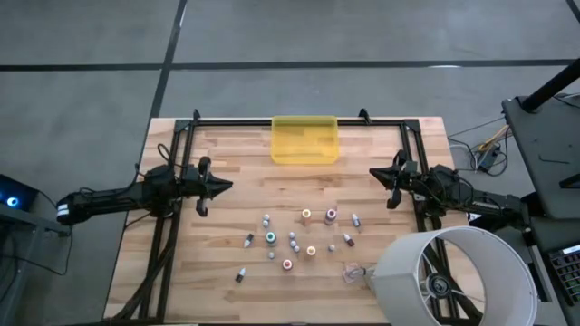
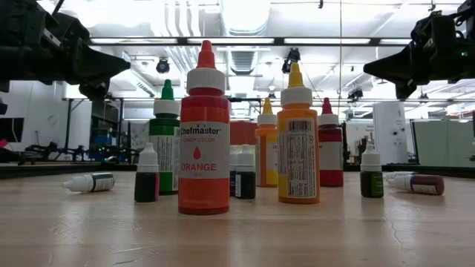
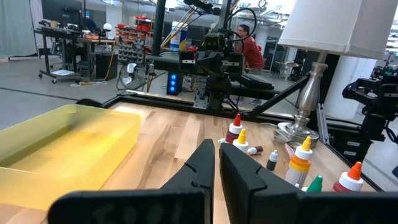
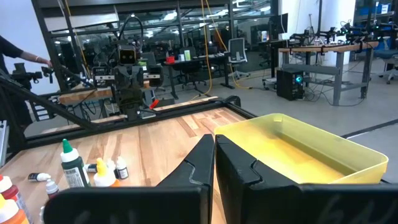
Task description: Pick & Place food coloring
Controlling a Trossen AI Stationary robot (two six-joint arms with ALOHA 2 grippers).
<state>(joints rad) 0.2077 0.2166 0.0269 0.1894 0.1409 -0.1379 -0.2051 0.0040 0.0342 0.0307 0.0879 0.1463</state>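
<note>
Nearest us the orange bottle (image 2: 203,141) stands unpicked; with both the left gripper (image 1: 217,186) and right gripper (image 1: 379,175) raised, jaws pressed together, we judge that opening and descending come next.

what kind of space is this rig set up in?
Looks like a robotics lab or open workshop, not a kitchen. The wooden table sits on bare concrete floor; the left wrist view shows benches loaded with equipment and cables, and the right wrist view shows office chairs and more workbenches beyond.
</note>
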